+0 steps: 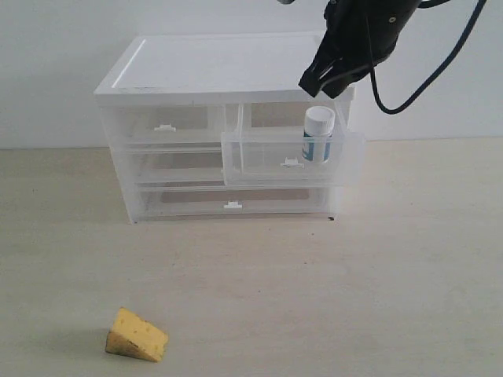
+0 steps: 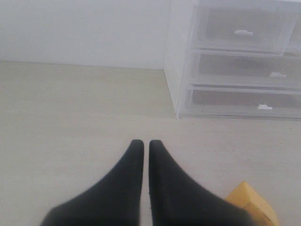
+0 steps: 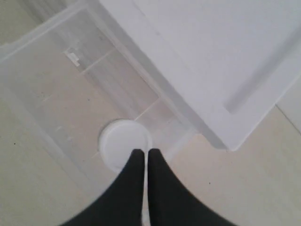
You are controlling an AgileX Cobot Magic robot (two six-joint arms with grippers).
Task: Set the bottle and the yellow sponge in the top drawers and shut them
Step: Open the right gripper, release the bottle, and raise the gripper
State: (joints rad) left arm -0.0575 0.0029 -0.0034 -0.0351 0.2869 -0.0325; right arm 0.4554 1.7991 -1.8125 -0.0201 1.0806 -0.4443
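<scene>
The white bottle [image 1: 319, 134] with its teal label stands upright inside the top right drawer [image 1: 292, 159], which is pulled out. My right gripper [image 1: 313, 85] hangs just above the bottle, shut and empty; in the right wrist view its tips [image 3: 145, 152] sit over the bottle's cap [image 3: 123, 141]. The top left drawer [image 1: 167, 124] is pushed in. On the table at the front left lies the yellow sponge [image 1: 136, 335]. My left gripper [image 2: 144, 142] is shut and empty, with the sponge [image 2: 250, 203] well below and ahead of it, to the right.
The white drawer cabinet [image 1: 220, 67] stands at the back of the table, with two full-width drawers [image 1: 232, 200] below the top ones, both pushed in. A black cable [image 1: 428, 75] hangs from the right arm. A white wall runs behind.
</scene>
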